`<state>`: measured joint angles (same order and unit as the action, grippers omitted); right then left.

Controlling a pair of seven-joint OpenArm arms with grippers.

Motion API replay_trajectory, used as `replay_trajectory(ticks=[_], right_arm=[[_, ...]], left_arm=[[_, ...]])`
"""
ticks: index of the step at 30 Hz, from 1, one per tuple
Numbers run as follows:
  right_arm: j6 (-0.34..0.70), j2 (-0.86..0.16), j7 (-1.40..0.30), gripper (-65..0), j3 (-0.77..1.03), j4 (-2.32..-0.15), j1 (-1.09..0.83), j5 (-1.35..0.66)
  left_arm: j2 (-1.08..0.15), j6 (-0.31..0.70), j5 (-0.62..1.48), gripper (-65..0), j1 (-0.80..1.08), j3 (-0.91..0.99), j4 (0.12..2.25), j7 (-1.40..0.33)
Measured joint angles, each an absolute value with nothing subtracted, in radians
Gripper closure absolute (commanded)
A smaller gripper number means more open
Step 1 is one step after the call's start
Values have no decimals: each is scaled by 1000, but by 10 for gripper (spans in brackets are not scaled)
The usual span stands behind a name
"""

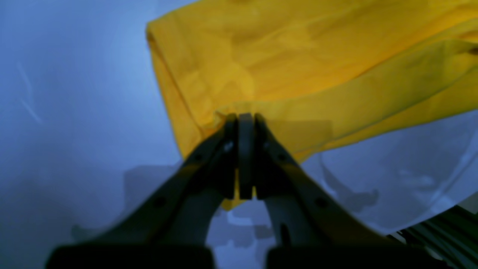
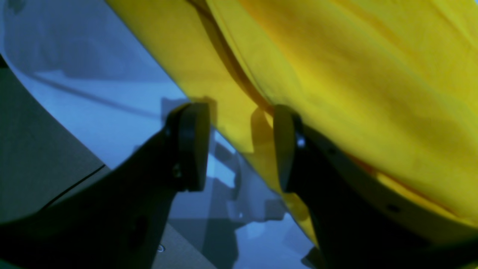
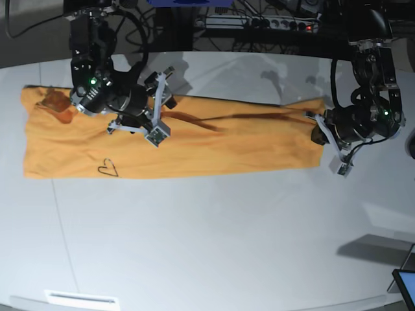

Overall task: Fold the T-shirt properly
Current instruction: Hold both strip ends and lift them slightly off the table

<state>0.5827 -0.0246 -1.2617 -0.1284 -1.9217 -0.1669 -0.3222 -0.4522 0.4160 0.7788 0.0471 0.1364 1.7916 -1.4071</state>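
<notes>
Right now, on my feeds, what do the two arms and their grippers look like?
Both arms are black with black cables looped alongside and small green lights on the wrists. The left gripper has dark, tapered fingers on pale grey mounts. The right gripper has flat, rounded black pads. White brackets sit at each wrist.

— Do we find any writing, brand or number to read here?

— None that we can make out. The only sign we see is a small dark heart outline drawn on the T-shirt, near its lower edge in the base view.

— And in the wrist views?

— We see no lettering there at all.
</notes>
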Motion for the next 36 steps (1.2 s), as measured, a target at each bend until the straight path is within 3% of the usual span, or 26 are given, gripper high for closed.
replay_trajectory(ticks=[21,24,28,31,36], right_arm=[[583,-44,-1266,-270,-38,-1921,-91,-318],[583,-44,-1267,-270,-38,-1896,-74,-323],[583,-44,-1265,-270,-38,-1852,-49,-322],[583,-44,-1266,-270,-39,-1841,-46,-318],[583,-44,-1262,-270,-41,-1841,-24,-321]], left_arm=[[-474,416,785,0,76,76,1799,-1407],[-488,416,772,-71,78,80,1862,-1411],[-484,418,792,-223,89,83,1938,-1399],[-485,418,801,-262,104,83,1939,-1415],[-488,418,926,-260,97,134,1938,-1410]])
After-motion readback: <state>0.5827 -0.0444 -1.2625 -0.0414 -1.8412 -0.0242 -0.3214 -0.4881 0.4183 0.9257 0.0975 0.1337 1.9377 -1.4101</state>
